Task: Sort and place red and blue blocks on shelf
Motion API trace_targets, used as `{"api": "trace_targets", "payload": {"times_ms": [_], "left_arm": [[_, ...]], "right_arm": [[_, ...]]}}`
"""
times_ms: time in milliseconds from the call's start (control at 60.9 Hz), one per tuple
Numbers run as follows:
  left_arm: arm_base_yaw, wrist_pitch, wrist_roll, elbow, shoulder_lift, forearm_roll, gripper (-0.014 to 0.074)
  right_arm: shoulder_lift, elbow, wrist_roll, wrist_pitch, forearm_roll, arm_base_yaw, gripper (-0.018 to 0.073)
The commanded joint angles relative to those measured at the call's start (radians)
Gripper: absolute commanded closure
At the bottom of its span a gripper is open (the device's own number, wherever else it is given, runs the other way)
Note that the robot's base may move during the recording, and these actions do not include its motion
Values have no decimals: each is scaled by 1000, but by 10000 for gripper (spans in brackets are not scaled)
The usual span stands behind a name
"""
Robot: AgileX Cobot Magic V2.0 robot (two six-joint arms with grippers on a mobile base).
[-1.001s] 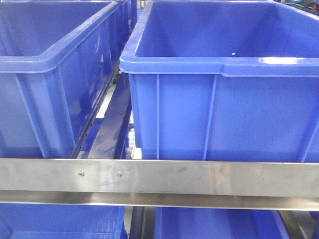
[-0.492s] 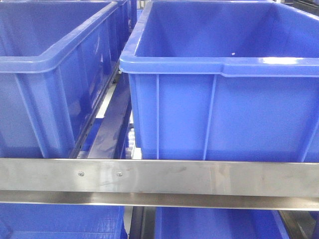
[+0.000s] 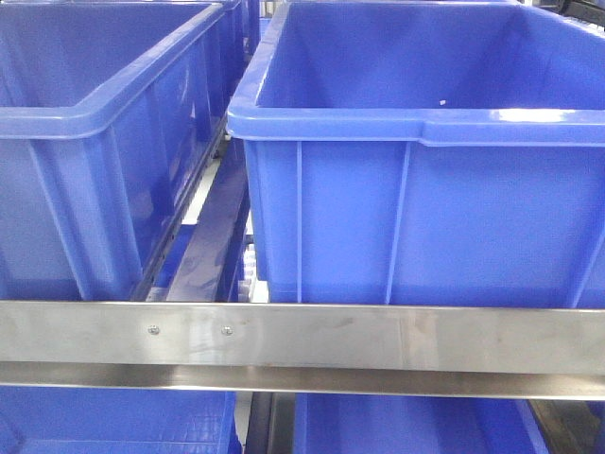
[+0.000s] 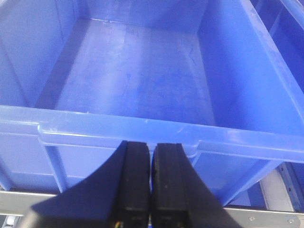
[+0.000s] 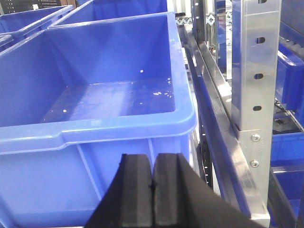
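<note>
Front view: two large blue crates stand side by side on the shelf (image 3: 312, 339), the left crate (image 3: 95, 123) and the right crate (image 3: 416, 132), separated by a narrow gap in which white roller tracks (image 3: 248, 274) show. The shelf's flat metal front rail, bearing two small screws (image 3: 227, 331), crosses the near edge; further blue crates lie on the level below.

Left wrist view: the left gripper (image 4: 151, 156) sits at the near rim of a crate (image 4: 142, 80), its black jaws pressed together with only a thin seam between them and nothing held. The crate floor beyond the jaws is bare.

Right wrist view: the right gripper (image 5: 153, 166) likewise has its jaws closed flat against each other, empty, just near the front wall of a crate (image 5: 95, 95) whose floor carries only pale specks. A perforated steel upright (image 5: 256, 71) of the shelf stands to the right.

Neither the red nor the blue block appears in any view, so their position relative to the jaws cannot be told.
</note>
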Motion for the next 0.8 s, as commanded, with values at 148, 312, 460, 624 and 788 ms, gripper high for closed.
{"api": "trace_targets", "payload": {"times_ms": [148, 312, 460, 624, 788], "left_arm": [[-1, -83, -3, -29, 1, -1, 474], [-1, -83, -3, -29, 1, -1, 474], [-1, -83, -3, -29, 1, -1, 474], [-1, -83, -3, -29, 1, -1, 474], [-5, -83, -3, -29, -1, -1, 474]], "right_arm": [[-20, -21, -6, -96, -2, -4, 511], [-20, -21, -6, -96, -2, -4, 511], [-20, -21, -6, -96, -2, -4, 511], [-20, -21, -6, -96, -2, -4, 511], [-20, -22, -6, -96, -2, -4, 511]]}}
